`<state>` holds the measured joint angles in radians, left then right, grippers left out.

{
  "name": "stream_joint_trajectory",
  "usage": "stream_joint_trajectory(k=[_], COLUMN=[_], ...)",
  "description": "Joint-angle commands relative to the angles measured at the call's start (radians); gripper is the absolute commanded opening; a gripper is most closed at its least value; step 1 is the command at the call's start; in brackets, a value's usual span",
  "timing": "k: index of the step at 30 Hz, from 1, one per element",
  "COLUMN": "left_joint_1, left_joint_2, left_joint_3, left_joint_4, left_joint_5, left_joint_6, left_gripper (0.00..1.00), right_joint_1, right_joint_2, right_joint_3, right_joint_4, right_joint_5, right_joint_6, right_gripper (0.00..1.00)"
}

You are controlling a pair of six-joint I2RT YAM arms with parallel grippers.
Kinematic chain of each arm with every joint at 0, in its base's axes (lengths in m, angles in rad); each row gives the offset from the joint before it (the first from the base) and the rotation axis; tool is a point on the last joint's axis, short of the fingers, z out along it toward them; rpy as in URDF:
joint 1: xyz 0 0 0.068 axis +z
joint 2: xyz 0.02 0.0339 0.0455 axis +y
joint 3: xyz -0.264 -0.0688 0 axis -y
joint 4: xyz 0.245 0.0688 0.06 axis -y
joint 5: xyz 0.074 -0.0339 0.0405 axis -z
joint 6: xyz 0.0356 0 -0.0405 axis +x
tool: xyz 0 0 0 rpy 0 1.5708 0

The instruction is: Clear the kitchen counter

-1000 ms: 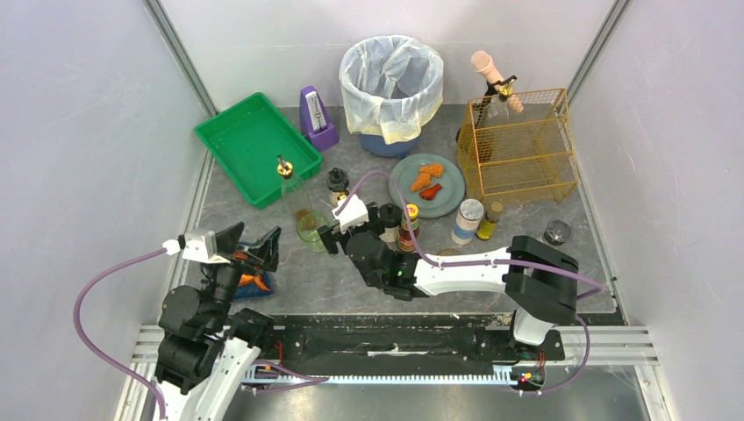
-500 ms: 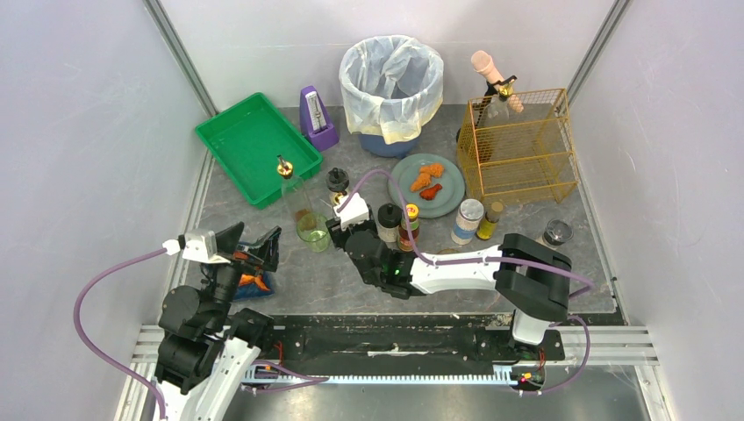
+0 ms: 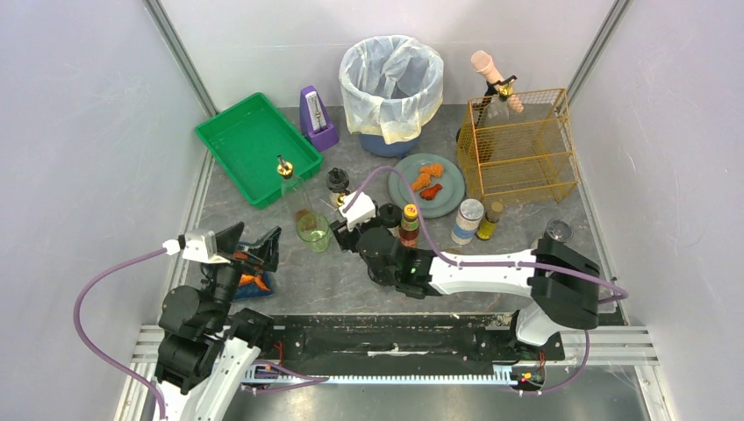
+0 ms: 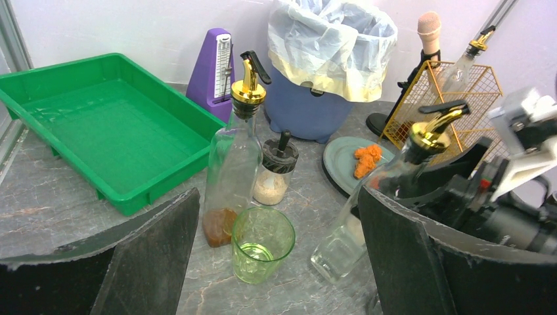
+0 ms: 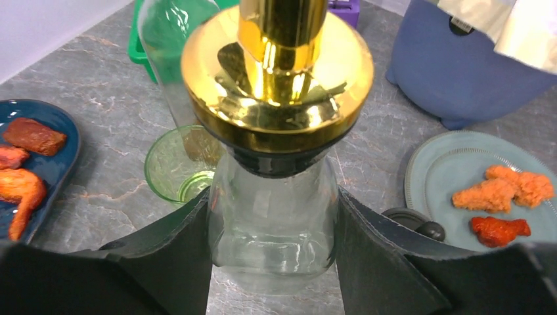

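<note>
On the dark marbled kitchen counter (image 3: 333, 281), my right gripper (image 5: 272, 246) is shut on a clear glass bottle (image 5: 272, 223) with a gold pourer (image 4: 433, 128). Both pads press its sides below the neck. The bottle (image 4: 368, 216) leans in the left wrist view. In the top view the right gripper (image 3: 349, 230) sits beside a green glass (image 3: 312, 231). My left gripper (image 3: 254, 246) hangs open at the left above a blue plate (image 3: 254, 282) of food, holding nothing. From its wrist camera the green glass (image 4: 263, 243) stands ahead between the open fingers (image 4: 157, 256).
An oil bottle (image 3: 294, 189) and a shaker (image 3: 338, 181) stand behind the glass. Further back are a green tray (image 3: 254, 145), purple metronome (image 3: 318, 118), lined bin (image 3: 391, 88), plate of orange food (image 3: 427, 184) and wire basket (image 3: 519, 145). Several spice jars (image 3: 469, 219) stand right of the gripper.
My right gripper has shut on the clear bottle and the right arm has shifted to the right. The left arm has not moved.
</note>
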<state>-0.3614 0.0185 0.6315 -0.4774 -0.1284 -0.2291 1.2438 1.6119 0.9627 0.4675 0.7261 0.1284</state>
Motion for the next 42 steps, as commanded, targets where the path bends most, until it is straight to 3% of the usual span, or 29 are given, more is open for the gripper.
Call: stream_joint_trajectory(k=[1,8,15,23,30,42], left_joint_1=[0.004,0.006,0.006,0.004,0.005,0.003], left_joint_2=[0.012,0.086,0.205,0.317,0.348,0.394], left_joint_3=[0.002,0.009,0.074,0.169,0.151,0.095], left_joint_4=[0.025,0.038,0.032,-0.011,0.005,0.071], left_joint_5=[0.003,0.008,0.022,0.048,0.085,0.124], left_joint_6=[0.037,0.025,0.004,0.013,0.017,0.028], left_gripper=[0.95,0.95,0.95,0.95,0.95,0.95], right_joint_1=[-0.001,-0.041,-0.172,-0.428,-0.678,-1.232], right_joint_2=[-0.118,-0.135,-0.136,-0.158,-0.209,-0.173], right_joint_3=[0.106,0.346,0.576,0.737,0.804,0.841], right_joint_4=[0.0,-0.246,-0.432,-0.596,-0.697,-0.685], right_joint_5=[-0.045,-0.157,-0.227,-0.337,-0.452,-0.821], right_joint_6=[-0.055,-0.088,-0.167,-0.215,-0.27,-0.195], right_gripper=[0.0,0.0,0.0,0.0,0.0,0.0])
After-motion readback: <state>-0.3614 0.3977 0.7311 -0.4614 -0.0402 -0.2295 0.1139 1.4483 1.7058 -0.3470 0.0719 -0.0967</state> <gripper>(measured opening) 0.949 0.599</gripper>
